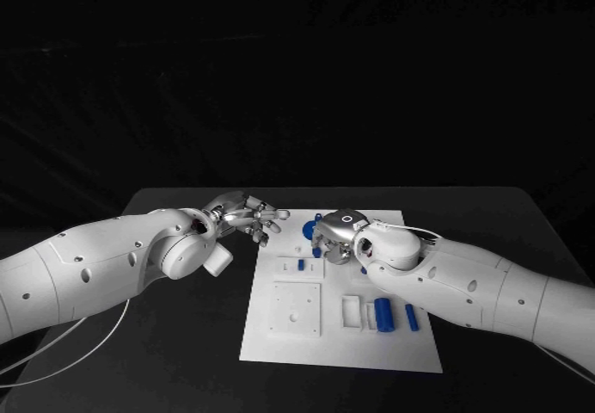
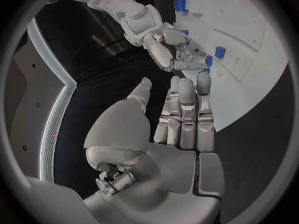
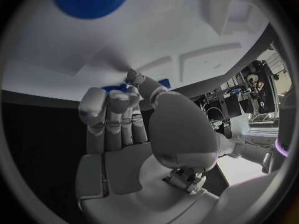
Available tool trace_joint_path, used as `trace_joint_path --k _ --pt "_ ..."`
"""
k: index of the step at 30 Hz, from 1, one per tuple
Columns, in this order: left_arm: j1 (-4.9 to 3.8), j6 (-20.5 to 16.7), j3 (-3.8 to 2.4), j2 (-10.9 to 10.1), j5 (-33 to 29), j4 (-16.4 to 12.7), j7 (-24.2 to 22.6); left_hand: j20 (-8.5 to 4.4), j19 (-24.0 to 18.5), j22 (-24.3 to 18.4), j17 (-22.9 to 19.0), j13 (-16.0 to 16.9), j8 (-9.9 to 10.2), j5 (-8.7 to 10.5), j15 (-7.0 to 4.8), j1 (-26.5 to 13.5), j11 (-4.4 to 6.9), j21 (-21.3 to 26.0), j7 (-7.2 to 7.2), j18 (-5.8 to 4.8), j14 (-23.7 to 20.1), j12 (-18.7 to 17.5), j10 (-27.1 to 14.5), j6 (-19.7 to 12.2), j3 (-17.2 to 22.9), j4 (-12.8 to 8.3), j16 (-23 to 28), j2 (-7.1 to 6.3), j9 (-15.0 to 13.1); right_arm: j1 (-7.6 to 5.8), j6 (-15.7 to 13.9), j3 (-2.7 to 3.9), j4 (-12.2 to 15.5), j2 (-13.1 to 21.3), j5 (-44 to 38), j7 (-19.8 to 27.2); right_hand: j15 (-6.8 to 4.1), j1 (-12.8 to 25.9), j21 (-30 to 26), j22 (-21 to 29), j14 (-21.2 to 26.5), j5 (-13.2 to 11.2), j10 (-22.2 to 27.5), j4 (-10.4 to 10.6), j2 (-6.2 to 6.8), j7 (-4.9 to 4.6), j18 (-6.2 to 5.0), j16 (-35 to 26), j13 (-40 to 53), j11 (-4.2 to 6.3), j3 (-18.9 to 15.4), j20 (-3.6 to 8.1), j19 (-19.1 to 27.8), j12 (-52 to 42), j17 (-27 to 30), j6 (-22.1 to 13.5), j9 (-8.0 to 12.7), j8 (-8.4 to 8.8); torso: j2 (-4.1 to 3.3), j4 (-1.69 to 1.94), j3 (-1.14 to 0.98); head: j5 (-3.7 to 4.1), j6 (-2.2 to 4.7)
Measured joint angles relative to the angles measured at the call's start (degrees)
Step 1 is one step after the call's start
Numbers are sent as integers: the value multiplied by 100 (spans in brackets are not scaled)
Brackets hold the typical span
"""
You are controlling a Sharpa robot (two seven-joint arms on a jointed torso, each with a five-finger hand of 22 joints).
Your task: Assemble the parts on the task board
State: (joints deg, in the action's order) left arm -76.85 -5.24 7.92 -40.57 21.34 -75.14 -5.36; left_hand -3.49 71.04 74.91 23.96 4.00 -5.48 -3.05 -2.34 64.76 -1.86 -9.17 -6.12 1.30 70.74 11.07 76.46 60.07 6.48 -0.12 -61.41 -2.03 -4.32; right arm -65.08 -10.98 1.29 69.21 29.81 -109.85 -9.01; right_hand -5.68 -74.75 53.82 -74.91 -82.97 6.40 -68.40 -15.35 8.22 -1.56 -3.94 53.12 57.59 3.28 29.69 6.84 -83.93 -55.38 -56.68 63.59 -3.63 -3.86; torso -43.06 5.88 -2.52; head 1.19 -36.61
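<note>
Two hands over the far end of the task board (image 1: 279,344), the white plate at centre frame. Right hand (image 1: 337,232) sits low on the board's upper middle, fingers curled round a small blue part (image 3: 118,89); the right wrist view shows blue between the fingertips and thumb, so I take it as held, pressed close to the board's surface. Left hand (image 1: 248,213) hovers at the board's upper left corner, fingers spread, nothing in it.

Judgement: the step in hand is seating this part in its place. It wants a straight, upright push with the piece square to its recess, the grip kept firm until it bottoms; the free left hand could steady the plate if it slides.

Parts themselves: small, solid blue, smooth. A round blue disc (image 1: 310,228) lies just beside the right hand near the board's top edge. Two blue cylinders (image 1: 383,314) lie side by side in the lower right of the board, next to a white block (image 1: 351,311). White raised rectangular fixtures (image 1: 297,308) occupy the board's left half.
</note>
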Motion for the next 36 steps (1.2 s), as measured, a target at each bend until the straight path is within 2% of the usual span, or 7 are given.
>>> trace_joint_path --k 6,18,26,36 --pt "-1 8 0 25 1 22 10 0 0 0 0 0 0 0 0 0 0 0 0 0 0 0 0 0 0 0 0 0 0 -8 92 -1 -46 -27 0 116 0 -30 -23 0 0 -259 65 -20 -30 0 0 -20 -14 1 118 0 0 4 28 0 0 0 -4 -2 -3 -1 -16" --pt "-1 36 0 52 1 52 31 0 0 -1 0 0 0 0 0 0 -2 0 0 0 0 0 -2 0 -2 2 0 0 0 -16 117 2 -98 -41 0 259 0 -53 -22 1 0 -285 64 -36 -53 43 0 -27 -40 0 134 0 0 4 27 7 1 3 -1 -8 -3 4 -39" --pt "-1 51 0 53 1 57 46 0 0 4 0 0 0 0 0 0 -21 0 0 0 0 0 -21 0 -16 16 0 0 0 -17 87 2 -143 -51 -3 278 0 -21 -22 0 0 -285 84 29 -84 -83 0 -27 -23 -20 69 0 0 -46 0 307 6 5 3 -5 -3 -5 -46" --pt "-1 64 0 50 2 60 61 0 0 3 0 0 0 0 0 0 -21 0 0 0 0 0 -21 0 -15 15 0 0 0 -6 31 -7 -116 34 -50 214 0 -21 -22 1 0 -285 84 44 -84 -108 0 0 -14 -21 53 0 0 -46 -41 353 2 4 7 -20 -10 -1 -48"
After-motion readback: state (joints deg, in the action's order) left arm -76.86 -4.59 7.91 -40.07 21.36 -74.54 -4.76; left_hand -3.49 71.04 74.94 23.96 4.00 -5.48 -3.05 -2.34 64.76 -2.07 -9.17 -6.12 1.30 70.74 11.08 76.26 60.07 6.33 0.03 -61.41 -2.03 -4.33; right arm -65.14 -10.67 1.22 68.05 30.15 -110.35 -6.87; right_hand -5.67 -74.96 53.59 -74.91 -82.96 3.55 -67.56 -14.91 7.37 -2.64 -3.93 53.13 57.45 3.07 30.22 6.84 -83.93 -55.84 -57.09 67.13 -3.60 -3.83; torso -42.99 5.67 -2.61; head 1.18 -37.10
